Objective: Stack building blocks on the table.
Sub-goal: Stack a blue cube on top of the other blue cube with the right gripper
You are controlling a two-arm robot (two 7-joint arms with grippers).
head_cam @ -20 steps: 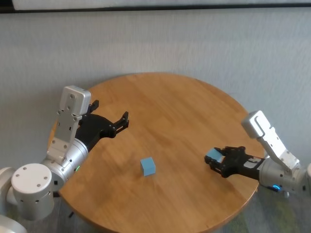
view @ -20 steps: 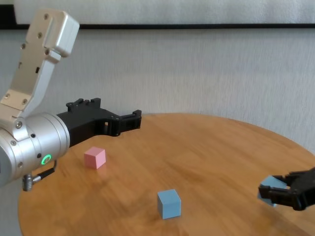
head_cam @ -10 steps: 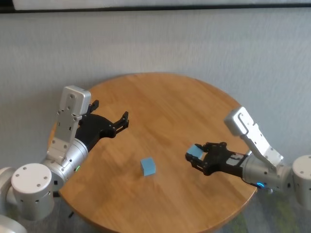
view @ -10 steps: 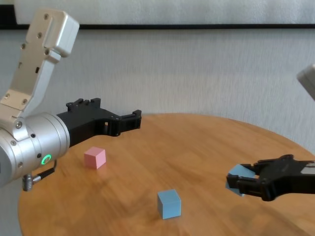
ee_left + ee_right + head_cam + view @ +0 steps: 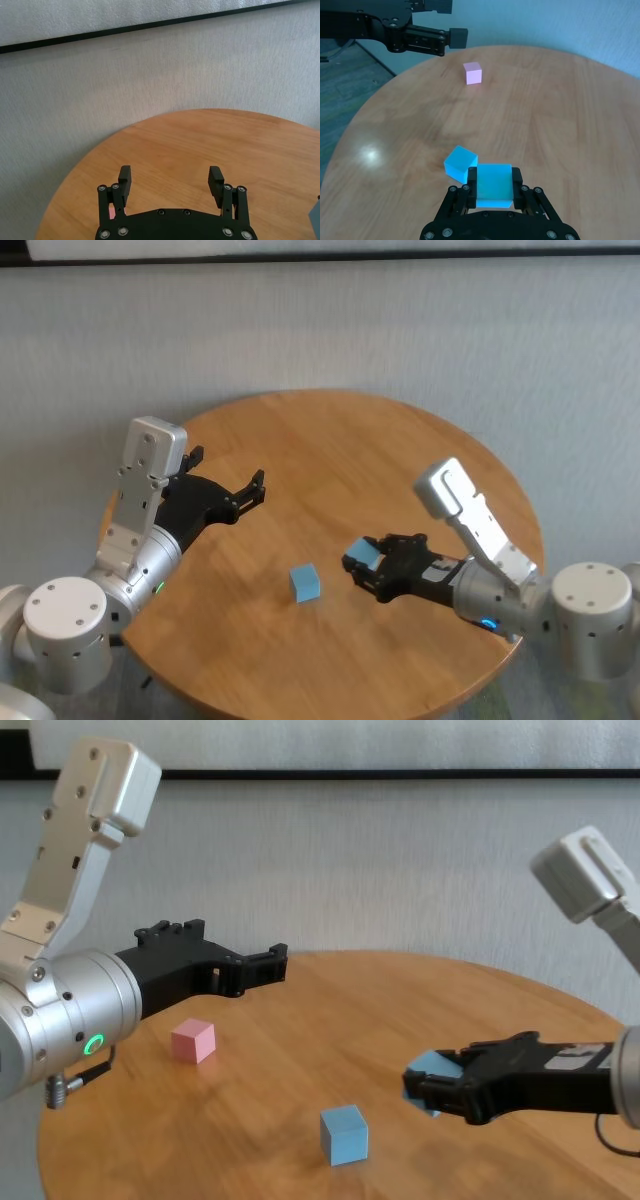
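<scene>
My right gripper (image 5: 360, 565) is shut on a light blue block (image 5: 364, 553) and holds it a little above the table (image 5: 350, 450), just right of the second light blue block (image 5: 305, 583). The right wrist view shows the held block (image 5: 494, 186) between the fingers, the loose blue block (image 5: 460, 162) close in front, and the pink block (image 5: 472, 73) farther off. In the chest view the pink block (image 5: 192, 1041) sits at the table's left, below my left gripper (image 5: 275, 963), which hovers open and empty. In the head view the pink block is hidden behind the left arm.
The round wooden table stands against a grey wall (image 5: 400, 330). The table's edge runs close behind the left gripper (image 5: 255, 487) and under the right forearm (image 5: 500, 590). Bare wood lies between the two grippers.
My right gripper has moved left across the table with the blue block in it, from near the right edge to beside the loose blue block. The left arm has not moved.
</scene>
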